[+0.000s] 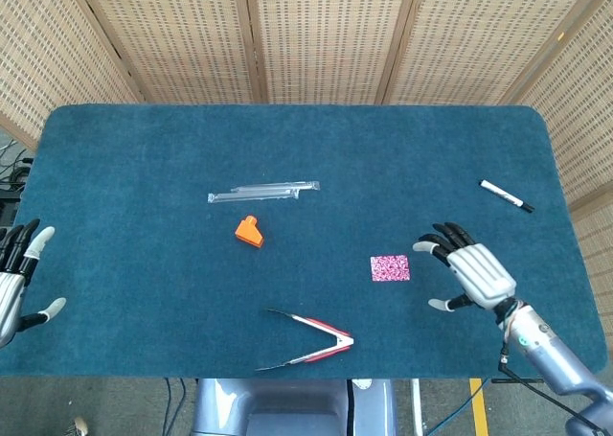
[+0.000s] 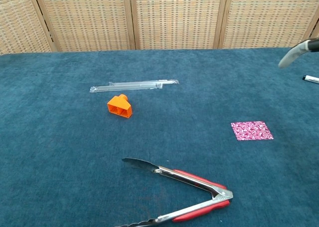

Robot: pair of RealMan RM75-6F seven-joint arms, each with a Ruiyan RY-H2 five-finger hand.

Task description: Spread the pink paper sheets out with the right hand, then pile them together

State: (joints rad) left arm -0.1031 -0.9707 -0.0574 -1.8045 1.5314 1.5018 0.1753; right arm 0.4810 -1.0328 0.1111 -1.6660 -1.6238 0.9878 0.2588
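The pink paper sheets lie as one small patterned square on the blue table cloth, right of centre; the chest view shows the pink sheets flat and stacked. My right hand hovers just right of them, fingers spread, holding nothing. Only a fingertip of it enters the chest view at the right edge. My left hand stays at the table's left edge, fingers apart and empty.
Red-handled metal tongs lie near the front edge. An orange plastic piece and a clear plastic strip sit left of centre. A black-and-white marker lies at the far right. Wicker screens stand behind the table.
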